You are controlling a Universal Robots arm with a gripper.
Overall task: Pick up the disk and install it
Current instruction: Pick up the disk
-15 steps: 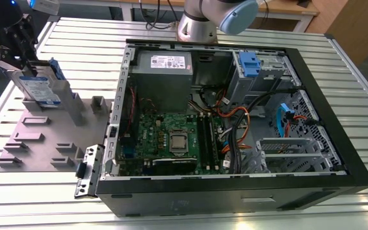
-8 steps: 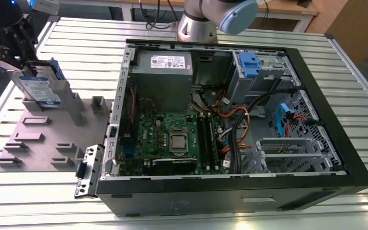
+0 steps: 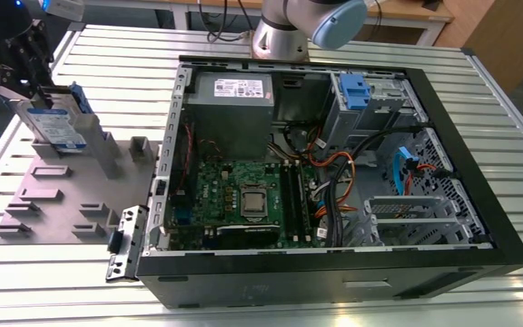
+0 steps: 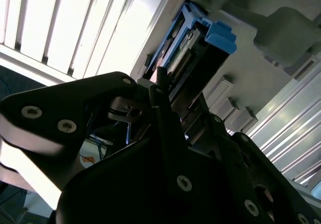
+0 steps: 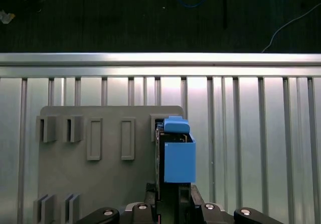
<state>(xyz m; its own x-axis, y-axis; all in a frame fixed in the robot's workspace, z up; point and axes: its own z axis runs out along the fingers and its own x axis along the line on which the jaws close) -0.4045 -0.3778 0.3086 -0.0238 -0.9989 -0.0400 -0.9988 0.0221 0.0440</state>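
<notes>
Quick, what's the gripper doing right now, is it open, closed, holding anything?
Gripper: at the end of the disk, which stands upright on the grey fixture plate; it is clamped on the disk.

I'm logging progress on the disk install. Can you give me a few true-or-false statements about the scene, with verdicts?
1. The disk stands on edge on the grey plate. True.
2. The disk is already inside the case. False: it is outside, on the plate, to the exterior view's left of the case.
3. The case is open, with the motherboard showing. True.
4. The gripper hangs over the motherboard. False: it is at the disk, over the plate.
</notes>
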